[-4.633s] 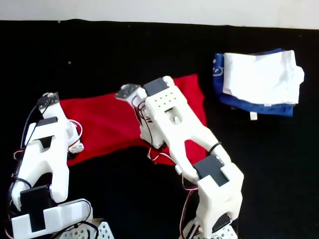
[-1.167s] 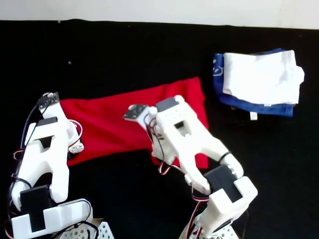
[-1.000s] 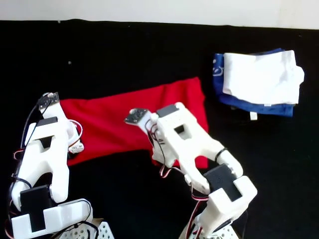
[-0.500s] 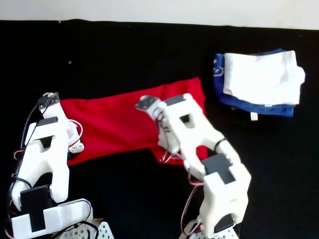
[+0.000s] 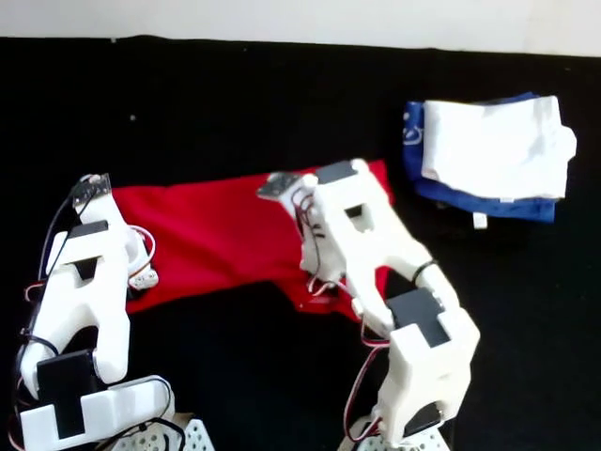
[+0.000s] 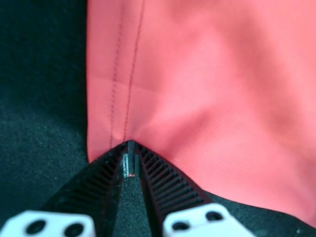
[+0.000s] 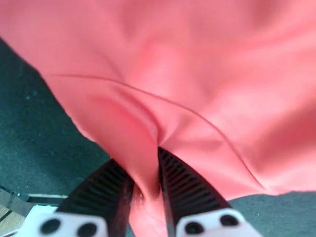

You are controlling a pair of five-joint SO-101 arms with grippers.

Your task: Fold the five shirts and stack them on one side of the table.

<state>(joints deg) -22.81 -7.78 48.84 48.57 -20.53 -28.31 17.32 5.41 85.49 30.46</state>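
A red shirt (image 5: pixel 216 235) lies stretched across the middle of the black table. The left arm stands at the shirt's left end; its gripper (image 6: pixel 129 159) is shut on the hemmed corner of the red shirt (image 6: pixel 207 89). The right arm stands over the shirt's right part. Its gripper (image 7: pixel 145 173) is shut on a raised fold of the red shirt (image 7: pixel 197 74), which bunches between the black fingers (image 7: pixel 177 177). In the high view the shirt's near right edge (image 5: pixel 324 299) is pulled up under that arm.
A stack of folded shirts (image 5: pixel 488 150), white on top of blue, sits at the back right of the table (image 5: pixel 235 103). The arm bases stand at the front edge. A pale wall runs behind the table.
The right arm moved a little to the right and down, and its gripper shut on the red fold. The left arm stayed still.
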